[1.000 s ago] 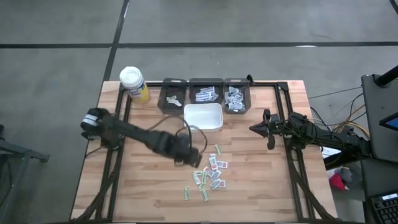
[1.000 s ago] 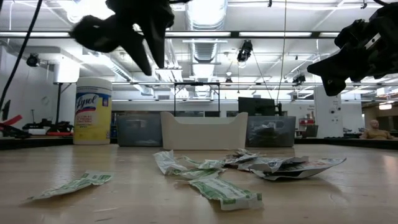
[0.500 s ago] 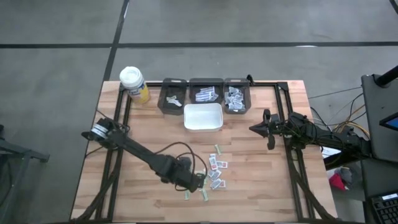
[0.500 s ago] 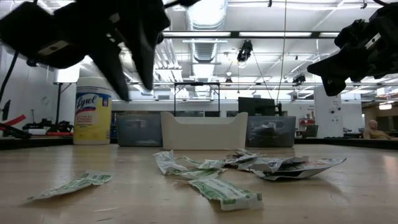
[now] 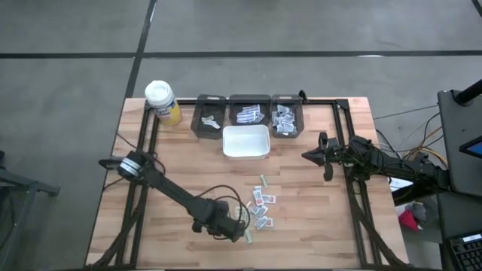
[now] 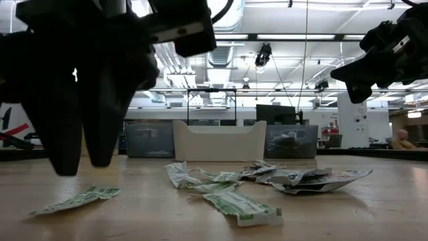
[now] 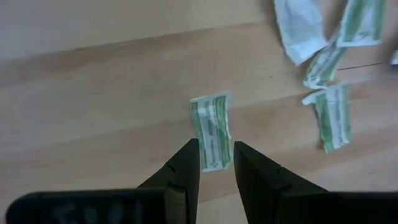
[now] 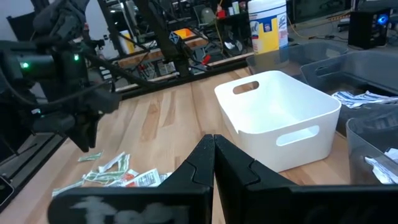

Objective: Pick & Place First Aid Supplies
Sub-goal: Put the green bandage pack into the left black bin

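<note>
So the left gripper (image 7: 216, 167) is down low over the table (image 5: 181, 158) in the lower middle of the high view, fingers parted a little and straddling one end of a green-striped packet (image 7: 211, 129). Nothing is gripped yet. My guess is it's lined up that way so the fingers can close across the strip's narrow width.

The rest of the first aid supplies (image 5: 260, 207) sit in a loose scatter just right of that gripper, lower centre of the overhead frame. The white bin (image 5: 245, 141) and three dark bins (image 5: 247, 114) are along the upper middle, probably the drop-off spots.

The right gripper (image 5: 325, 156) is parked at the right side, fingers pressed shut, holding nothing.

The wrist view is the only one showing the packet between the fingers; from overhead the arm covers it. The low view shows the fingertips (image 6: 99, 150) hanging just above the wood.
</note>
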Robot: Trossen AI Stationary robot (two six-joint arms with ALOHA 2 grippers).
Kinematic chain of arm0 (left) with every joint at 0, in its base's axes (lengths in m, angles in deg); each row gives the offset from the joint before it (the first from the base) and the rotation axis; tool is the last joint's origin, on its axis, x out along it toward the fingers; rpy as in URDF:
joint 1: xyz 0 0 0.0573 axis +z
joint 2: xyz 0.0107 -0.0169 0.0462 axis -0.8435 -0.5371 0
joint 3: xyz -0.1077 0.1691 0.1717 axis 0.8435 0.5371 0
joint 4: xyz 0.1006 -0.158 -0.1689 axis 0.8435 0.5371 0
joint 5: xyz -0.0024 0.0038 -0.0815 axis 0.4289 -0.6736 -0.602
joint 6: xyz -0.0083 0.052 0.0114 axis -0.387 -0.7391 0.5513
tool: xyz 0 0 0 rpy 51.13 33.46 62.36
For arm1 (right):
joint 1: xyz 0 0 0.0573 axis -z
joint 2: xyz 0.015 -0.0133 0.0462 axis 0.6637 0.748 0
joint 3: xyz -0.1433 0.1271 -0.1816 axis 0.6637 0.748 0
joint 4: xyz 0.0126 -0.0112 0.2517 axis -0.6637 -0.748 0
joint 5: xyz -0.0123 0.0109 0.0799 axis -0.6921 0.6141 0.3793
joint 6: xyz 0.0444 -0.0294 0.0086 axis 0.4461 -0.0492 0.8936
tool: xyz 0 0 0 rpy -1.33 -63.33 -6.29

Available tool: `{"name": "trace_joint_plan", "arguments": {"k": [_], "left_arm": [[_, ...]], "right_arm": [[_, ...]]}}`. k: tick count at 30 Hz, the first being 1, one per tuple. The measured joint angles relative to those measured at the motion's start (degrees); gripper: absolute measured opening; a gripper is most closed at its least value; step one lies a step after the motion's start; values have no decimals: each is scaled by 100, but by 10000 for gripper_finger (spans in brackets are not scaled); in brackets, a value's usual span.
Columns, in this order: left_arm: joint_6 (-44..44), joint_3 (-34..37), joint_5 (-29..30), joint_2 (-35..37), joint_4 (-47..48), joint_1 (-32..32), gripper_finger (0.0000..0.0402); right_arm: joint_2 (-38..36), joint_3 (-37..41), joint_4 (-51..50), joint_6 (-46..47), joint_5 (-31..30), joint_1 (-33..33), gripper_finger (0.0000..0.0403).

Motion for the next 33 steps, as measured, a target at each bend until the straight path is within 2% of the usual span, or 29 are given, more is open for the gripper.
{"name": "trace_joint_plan", "arguments": {"k": [14,18,25,30,33], "left_arm": [[250,-52,-308,-579,-6,11,89],[224,-50,-317,-601,71,9,67],[-12,-44,-208,-613,127,4,6],[-175,-66,-159,-615,158,4,2],[-485,-199,78,-557,262,-7,1]], "right_arm": [[2,0,-6,17,-4,1,8],[2,0,-4,19,-4,-1,8],[2,0,-4,18,-2,1,8],[2,0,-4,17,-2,0,8],[2,0,-4,17,-2,0,8]]}}
